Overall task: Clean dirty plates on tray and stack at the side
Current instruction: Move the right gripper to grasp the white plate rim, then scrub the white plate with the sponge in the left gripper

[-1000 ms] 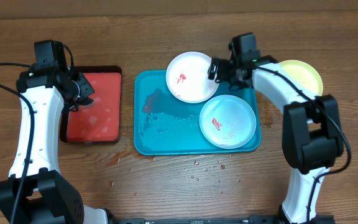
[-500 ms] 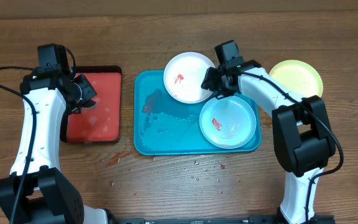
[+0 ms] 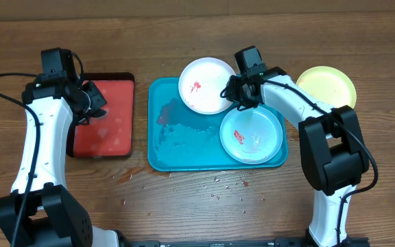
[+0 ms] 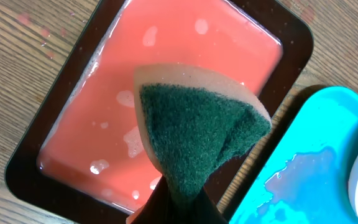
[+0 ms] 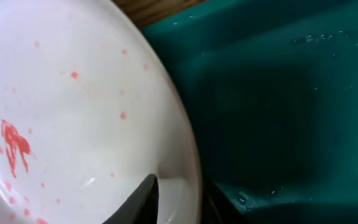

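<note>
The white plate [image 3: 204,86] with red smears lies at the back of the teal tray [image 3: 184,147], partly over its far rim. My right gripper [image 3: 235,89] is at the plate's right edge. In the right wrist view the plate's [image 5: 73,112] rim sits between the fingers of the right gripper [image 5: 179,185], one on the inside and one under the rim. The mint plate [image 3: 252,135] lies in the tray's right half. A lime-rimmed plate [image 3: 328,86] rests on the table to the right. My left gripper [image 3: 91,103] holds a green sponge [image 4: 197,130] above the red tray [image 4: 166,62].
The red tray [image 3: 105,130] holds soapy liquid and stands left of the teal tray. Water pools on the teal tray's left half [image 3: 173,130]. Small droplets or crumbs [image 3: 218,182] dot the table in front of it.
The right gripper came in from the right to the white plate's edge and is closing on its rim. The plate shifted slightly left. The left arm hardly moved.
</note>
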You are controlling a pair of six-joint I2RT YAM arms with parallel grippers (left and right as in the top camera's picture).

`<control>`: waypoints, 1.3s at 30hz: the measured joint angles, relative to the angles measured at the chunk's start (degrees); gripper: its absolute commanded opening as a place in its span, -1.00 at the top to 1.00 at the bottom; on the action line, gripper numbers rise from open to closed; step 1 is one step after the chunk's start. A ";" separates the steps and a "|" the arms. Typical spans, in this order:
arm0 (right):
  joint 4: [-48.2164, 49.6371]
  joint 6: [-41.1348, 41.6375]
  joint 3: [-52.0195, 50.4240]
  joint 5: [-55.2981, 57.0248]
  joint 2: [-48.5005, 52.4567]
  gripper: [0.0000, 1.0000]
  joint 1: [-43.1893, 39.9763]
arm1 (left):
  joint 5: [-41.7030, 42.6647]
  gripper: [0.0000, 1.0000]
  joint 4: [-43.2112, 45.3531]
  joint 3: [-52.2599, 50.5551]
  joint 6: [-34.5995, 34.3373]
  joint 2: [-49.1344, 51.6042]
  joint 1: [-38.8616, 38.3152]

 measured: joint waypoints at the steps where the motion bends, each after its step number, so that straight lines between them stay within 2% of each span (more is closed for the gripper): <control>1: -0.02 0.09 0.00 -0.04 0.00 0.61 0.11 | 0.00 0.92 0.00 0.00 0.00 0.00 0.00; 3: 0.04 0.35 0.00 -0.13 0.00 0.61 0.44 | 0.00 0.92 0.02 0.00 0.00 0.00 0.00; 8: 0.87 0.24 0.00 -0.83 0.00 0.92 2.25 | 1.25 0.92 0.44 0.00 0.48 0.00 0.00; 14: 0.15 -1.92 0.00 -1.44 0.00 0.93 5.14 | 6.36 0.91 1.73 -0.15 4.70 0.00 -0.68; 19: -2.19 -8.90 0.00 -1.53 0.00 0.91 7.08 | 7.93 0.91 1.75 -0.15 6.54 0.00 -2.43; 20: -2.32 -9.75 0.02 -1.53 0.00 0.78 7.21 | 8.04 0.92 1.75 -0.15 6.71 0.00 -2.69; 21: -2.36 -10.51 0.02 -1.51 0.00 0.57 7.30 | 8.22 0.92 1.75 -0.17 6.97 0.00 -2.97; 23: -2.80 -11.80 0.00 -1.53 0.00 0.04 7.34 | 8.37 0.92 1.90 -0.17 7.41 0.00 -3.58; 24: -2.99 -12.33 0.00 -1.53 0.00 -0.04 7.34 | 8.39 0.92 1.90 -0.20 7.61 0.00 -3.98; 32: -2.43 -14.03 0.02 -2.08 0.02 0.06 7.78 | 8.41 0.92 2.54 -0.22 7.82 0.00 -8.41; 37: -0.85 -13.40 0.02 -2.23 0.72 0.42 9.01 | 8.46 0.91 4.20 -0.22 7.80 0.00 -11.82; 39: -0.68 -13.00 0.09 -2.38 1.03 0.67 9.29 | 8.63 0.92 4.90 -0.22 7.76 0.00 -13.00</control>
